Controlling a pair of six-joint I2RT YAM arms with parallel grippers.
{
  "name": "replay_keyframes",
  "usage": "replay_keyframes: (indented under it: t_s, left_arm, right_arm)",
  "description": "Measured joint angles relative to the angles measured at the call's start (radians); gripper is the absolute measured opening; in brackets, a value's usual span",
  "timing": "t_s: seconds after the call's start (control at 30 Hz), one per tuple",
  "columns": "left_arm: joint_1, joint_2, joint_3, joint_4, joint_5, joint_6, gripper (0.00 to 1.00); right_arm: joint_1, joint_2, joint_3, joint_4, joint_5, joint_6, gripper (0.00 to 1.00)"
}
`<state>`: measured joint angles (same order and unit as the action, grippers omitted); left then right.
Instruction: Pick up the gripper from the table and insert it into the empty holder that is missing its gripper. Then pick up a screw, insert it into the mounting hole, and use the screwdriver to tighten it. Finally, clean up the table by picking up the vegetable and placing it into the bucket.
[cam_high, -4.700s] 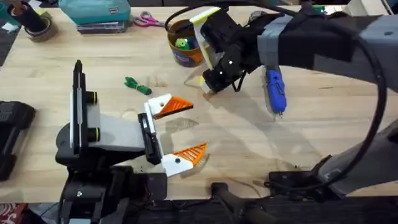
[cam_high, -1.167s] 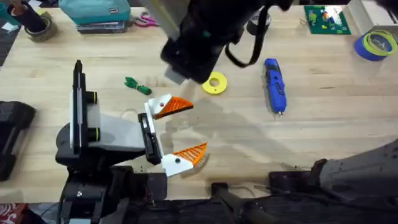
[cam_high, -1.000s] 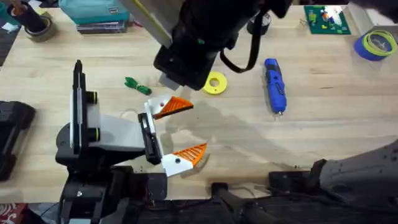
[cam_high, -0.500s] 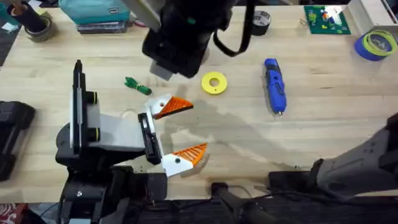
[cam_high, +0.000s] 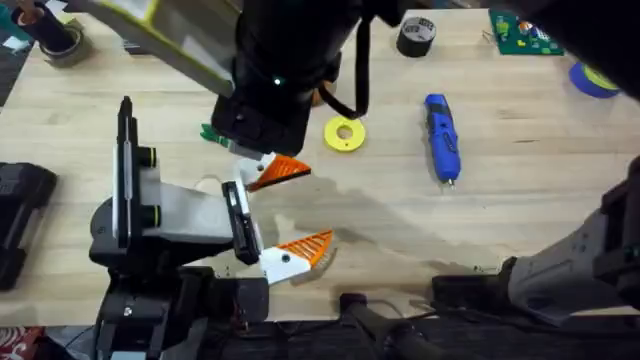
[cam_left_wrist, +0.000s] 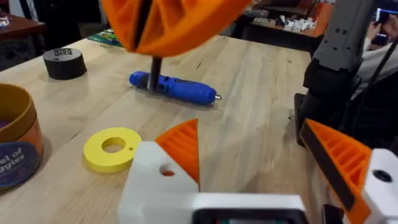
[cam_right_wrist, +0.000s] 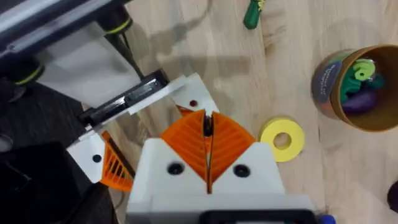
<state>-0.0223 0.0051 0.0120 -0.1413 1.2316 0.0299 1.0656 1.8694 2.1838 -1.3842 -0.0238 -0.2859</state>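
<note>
Pale wood-grain table w/ matt finish; screwdriver glossy blue plastic.

I work in a robotics lab or workshop. My station is a pale wooden workbench with tools and supplies laid out on it: a blue electric screwdriver, a black roll of tape, a blue roll of tape, a green circuit board and a yellow disc. From my left wrist camera, more benches loaded with equipment stand in the room behind.
</note>
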Motion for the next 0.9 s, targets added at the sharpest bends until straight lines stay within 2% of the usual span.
replay_keyframes:
  t_s: [0.5,0.9]
  left_arm:
    - [0.0,0.0,0.0,0.0,0.0,0.0,0.986]
    - [0.0,0.0,0.0,0.0,0.0,0.0,0.985]
  right_arm:
    - [0.006,0.003,0.0,0.025,0.0,-0.003,0.005]
    - [0.014,0.055,0.0,0.006,0.0,-0.003,0.005]
